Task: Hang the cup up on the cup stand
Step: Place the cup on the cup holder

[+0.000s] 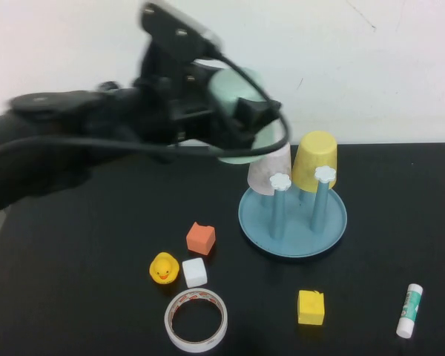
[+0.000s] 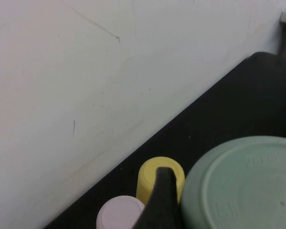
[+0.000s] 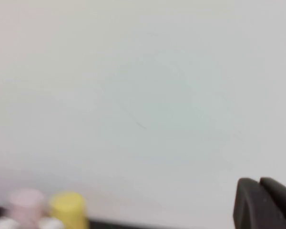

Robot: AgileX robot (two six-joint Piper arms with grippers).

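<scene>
My left gripper [image 1: 233, 122] holds the pale mint-green cup [image 1: 237, 89] in the air, behind and to the left of the cup stand [image 1: 297, 241]. In the left wrist view the cup's base [image 2: 243, 186] fills the corner beside one black finger [image 2: 162, 200]. The stand is a light-blue dish with two free blue posts [image 1: 279, 204] topped by white flower caps. A pinkish-white cup [image 1: 271, 174] and a yellow cup [image 1: 315, 159] hang upside down on its rear posts. My right gripper [image 3: 260, 183] is shut and empty, facing the white wall, out of the high view.
On the black table in front of the stand lie an orange block [image 1: 201, 238], a rubber duck [image 1: 164, 268], a white cube [image 1: 195, 272], a tape roll [image 1: 196, 320], a yellow block [image 1: 311, 307] and a glue stick [image 1: 409, 310].
</scene>
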